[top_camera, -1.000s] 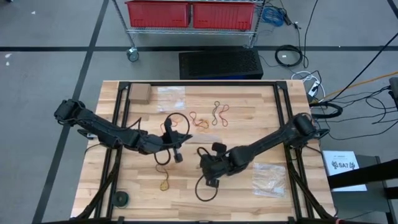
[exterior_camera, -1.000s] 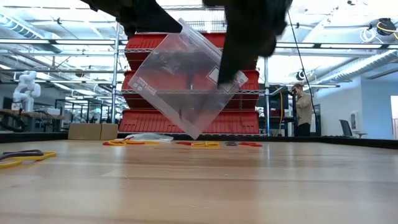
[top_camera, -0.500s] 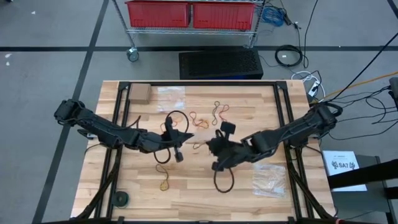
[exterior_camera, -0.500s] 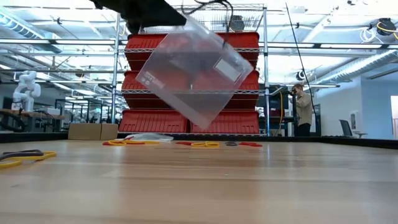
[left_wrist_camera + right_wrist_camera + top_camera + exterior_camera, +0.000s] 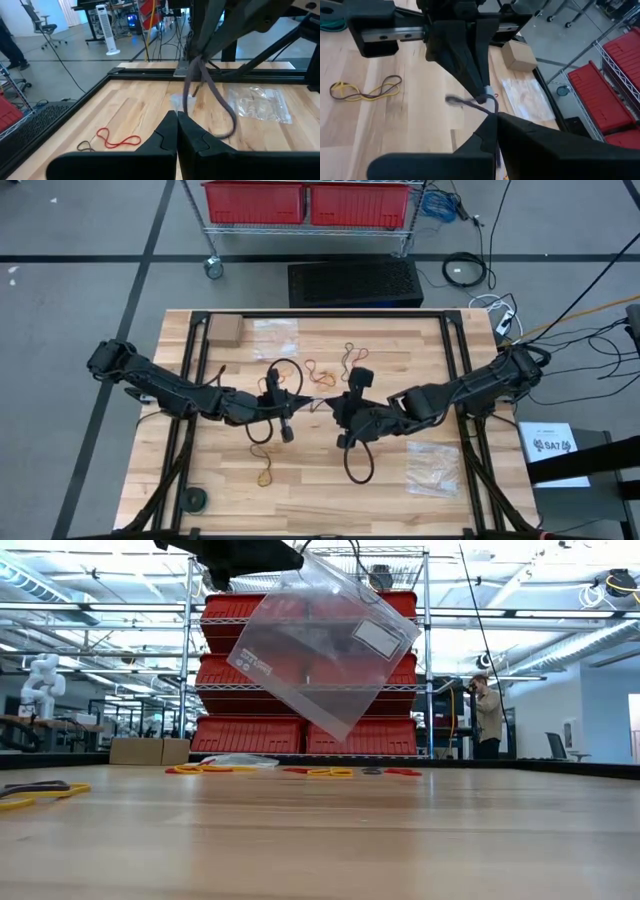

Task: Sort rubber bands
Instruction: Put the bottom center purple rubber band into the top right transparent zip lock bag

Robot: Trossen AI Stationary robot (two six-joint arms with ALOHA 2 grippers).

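I've got the left pincer [image 5: 302,402] clamped on a clear bag [image 5: 322,645], right pincer [image 5: 325,406] closed beside it; rubber bands [image 5: 335,366] lie loose on the surface [image 5: 400,490] beyond the bag, unsorted.

The two end effectors meet tip to tip at the centre of the light wooden table [image 5: 230,480], with a clear plastic bag [image 5: 320,650] hanging there, blocking passage across the middle. Toward 12 o'clock lie thin red and tan rubber bands [image 5: 350,362]; at 11 a small cardboard box [image 5: 224,330]; at 5 a crumpled clear bag [image 5: 432,468]. The 7 o'clock area has a dark green coil and a yellow-and-dark rubber band.
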